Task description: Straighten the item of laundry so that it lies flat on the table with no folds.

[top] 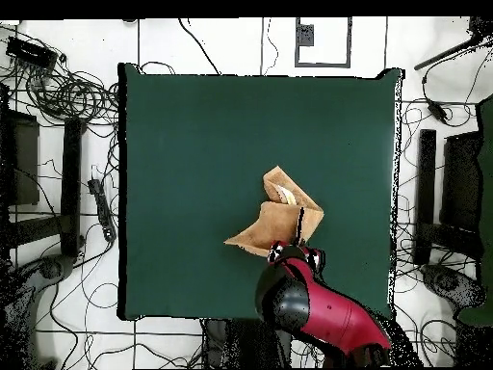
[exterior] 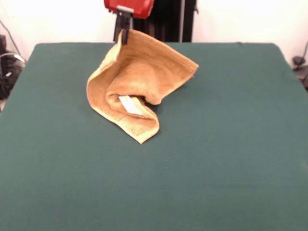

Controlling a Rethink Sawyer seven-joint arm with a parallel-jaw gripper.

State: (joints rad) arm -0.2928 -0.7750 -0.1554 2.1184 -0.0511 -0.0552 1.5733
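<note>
The orange-tan towel [exterior: 139, 82] is lifted by one corner and hangs in a crumpled, folded drape, its lower part resting on the dark green table [exterior: 216, 159]. A small white tag [exterior: 130, 105] shows inside the fold. My gripper [exterior: 124, 34] is shut on the towel's top corner, near the table's far edge in the front view. From overhead, the towel [top: 277, 224] lies bunched right of the table's [top: 193, 154] centre, with the gripper [top: 300, 247] at its lower right, under the red arm.
Cables and dark equipment [top: 58, 145] surround the table on the floor. The red and black arm [top: 318, 308] reaches over the table's near-robot edge in the overhead view.
</note>
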